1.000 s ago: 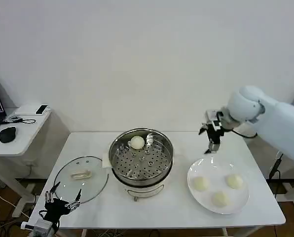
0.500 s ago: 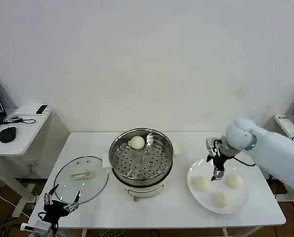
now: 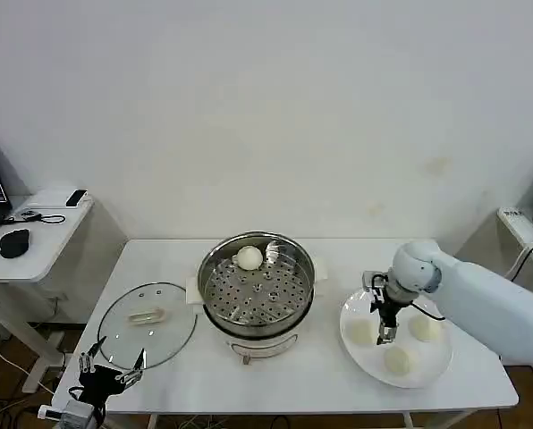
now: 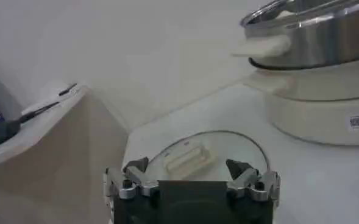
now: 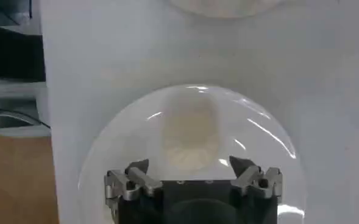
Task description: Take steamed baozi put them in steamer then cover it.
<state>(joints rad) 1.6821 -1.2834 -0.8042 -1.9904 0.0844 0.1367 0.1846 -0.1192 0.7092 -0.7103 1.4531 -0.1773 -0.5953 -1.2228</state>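
With one baozi [image 3: 249,258] in the steamer [image 3: 258,288], the right gripper [image 3: 384,336] hangs jaws spread above a plated bun [image 5: 190,136] centred between them, ready to grasp

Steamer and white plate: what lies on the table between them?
Nothing: in the head view, bare table separates the steamer from the plate.

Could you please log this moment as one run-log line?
right tool: open, over plate baozi | steamer: one baozi | cover: off | left tool: idle
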